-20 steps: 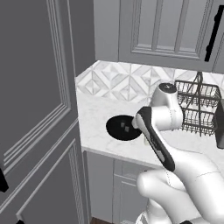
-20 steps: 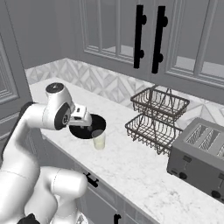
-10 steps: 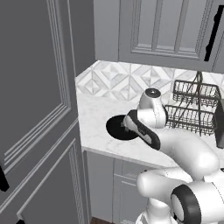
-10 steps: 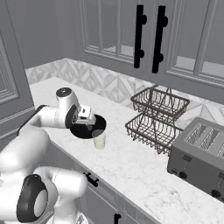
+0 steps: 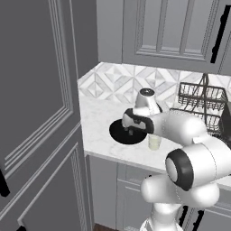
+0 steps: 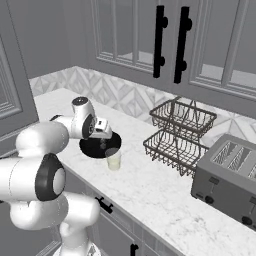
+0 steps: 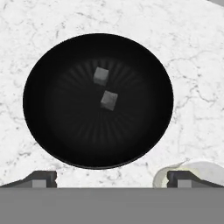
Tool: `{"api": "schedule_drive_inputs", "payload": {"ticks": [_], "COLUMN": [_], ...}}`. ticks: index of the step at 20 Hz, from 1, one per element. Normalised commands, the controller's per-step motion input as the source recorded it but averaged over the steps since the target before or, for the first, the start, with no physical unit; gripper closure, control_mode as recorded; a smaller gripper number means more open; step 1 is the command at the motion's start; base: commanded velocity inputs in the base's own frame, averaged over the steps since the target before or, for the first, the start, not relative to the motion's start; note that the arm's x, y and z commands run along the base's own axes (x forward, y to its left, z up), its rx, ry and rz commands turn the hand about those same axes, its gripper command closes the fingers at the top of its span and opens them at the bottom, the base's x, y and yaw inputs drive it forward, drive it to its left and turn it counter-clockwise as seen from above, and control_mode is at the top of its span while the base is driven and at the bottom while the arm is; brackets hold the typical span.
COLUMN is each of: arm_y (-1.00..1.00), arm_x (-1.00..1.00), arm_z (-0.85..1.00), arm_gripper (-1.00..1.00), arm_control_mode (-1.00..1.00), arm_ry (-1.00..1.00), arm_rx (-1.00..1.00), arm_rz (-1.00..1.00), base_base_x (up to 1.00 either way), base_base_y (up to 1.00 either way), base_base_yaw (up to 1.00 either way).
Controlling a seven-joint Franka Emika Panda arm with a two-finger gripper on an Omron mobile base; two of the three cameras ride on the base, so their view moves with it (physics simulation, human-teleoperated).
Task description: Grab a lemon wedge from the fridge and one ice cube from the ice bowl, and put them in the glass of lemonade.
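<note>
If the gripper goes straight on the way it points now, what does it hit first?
Most likely the ice bowl: the open gripper points down into it, roughly toward the two ice cubes near its middle. Whether a cube or the bowl floor comes first is unclear.

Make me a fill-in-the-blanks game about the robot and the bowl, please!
1. The black bowl holds ___ ice cubes.
2. The gripper hangs above the bowl with its jaws ___.
3. The glass stands ___ the bowl on the counter.
4. The toaster sits to the right of the wire ___.

Missing words: two; open; beside; rack
</note>
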Motion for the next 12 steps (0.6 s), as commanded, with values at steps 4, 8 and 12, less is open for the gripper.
{"api": "schedule_drive_inputs", "payload": {"ticks": [4, 8, 12], "arm_y": [0.0, 0.0, 0.0], "arm_x": [0.49, 0.45, 0.41], "arm_z": [-0.26, -0.26, -0.31], "arm_gripper": [-1.0, -1.0, -1.0], "arm_control_mode": [-1.0, -1.0, -1.0], "arm_ry": [0.08, 0.08, 0.07], "arm_rx": [0.0, 0.0, 0.0], "arm_rz": [-0.02, -0.02, -0.02], "base_base_x": [0.0, 0.0, 0.0], "base_base_y": [0.0, 0.0, 0.0], "base_base_yaw": [0.0, 0.0, 0.0]}}
